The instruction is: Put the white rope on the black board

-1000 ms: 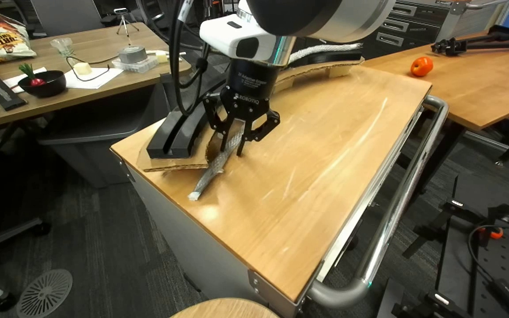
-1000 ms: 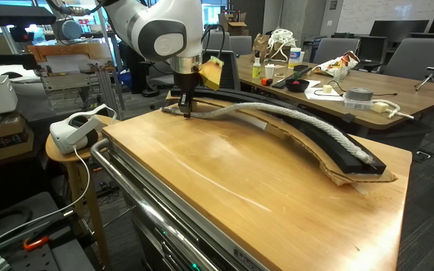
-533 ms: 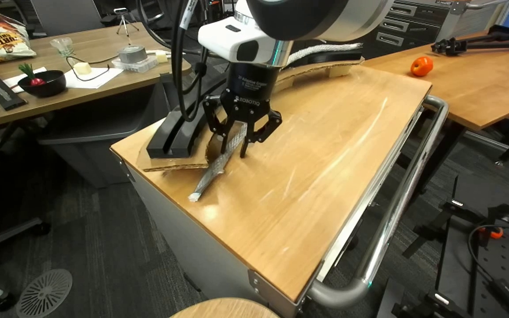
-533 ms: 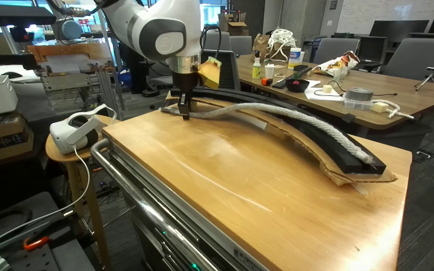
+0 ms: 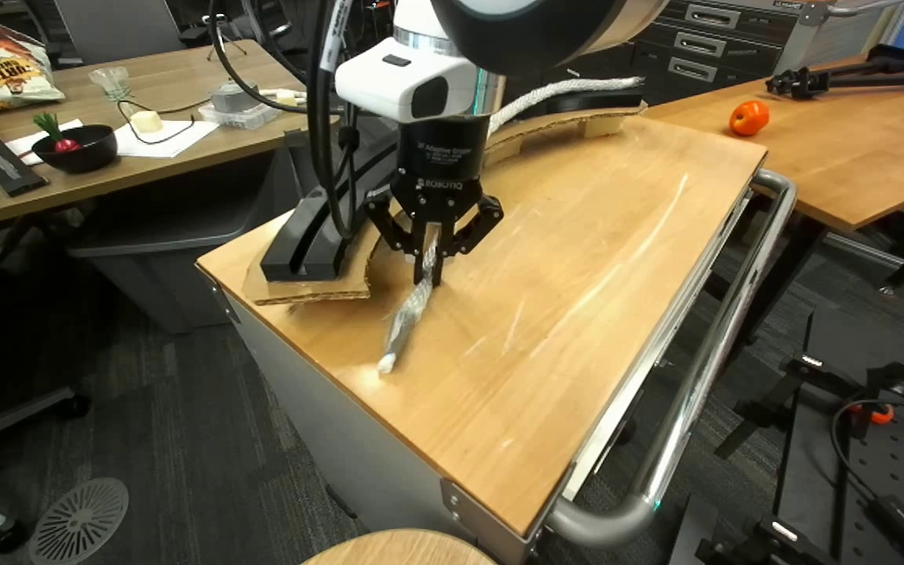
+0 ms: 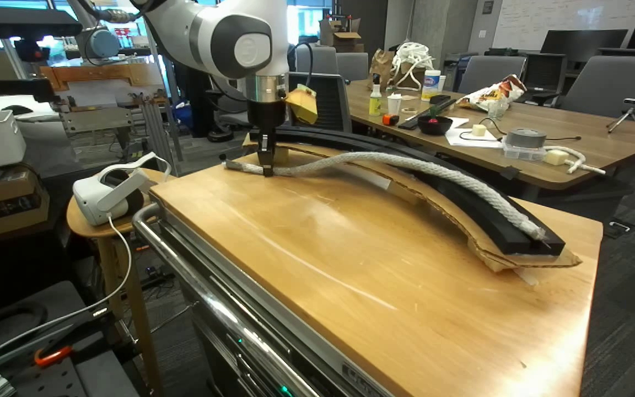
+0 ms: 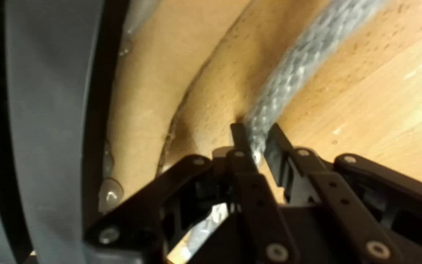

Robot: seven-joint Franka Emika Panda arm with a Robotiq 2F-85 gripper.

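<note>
White rope (image 6: pixel 383 156) — pinched btwn the fingers (image 7: pixel 278 143), nr its pale-tipped end.

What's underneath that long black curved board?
Cardboard: it peeks out along the inner curve of the black board and past both ends. The part directly beneath the board is covered, so I can't tell whether anything else is there.

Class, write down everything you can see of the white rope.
The white rope is long, greyish-white and looks braided. One stretch, including a frayed-looking end, lies on the black board; the rest curves across the cardboard and over the tabletop, where the tool grips it near its other end. That end looks shiny and wrapped, with a pale tip; whether it touches down is unclear.
</note>
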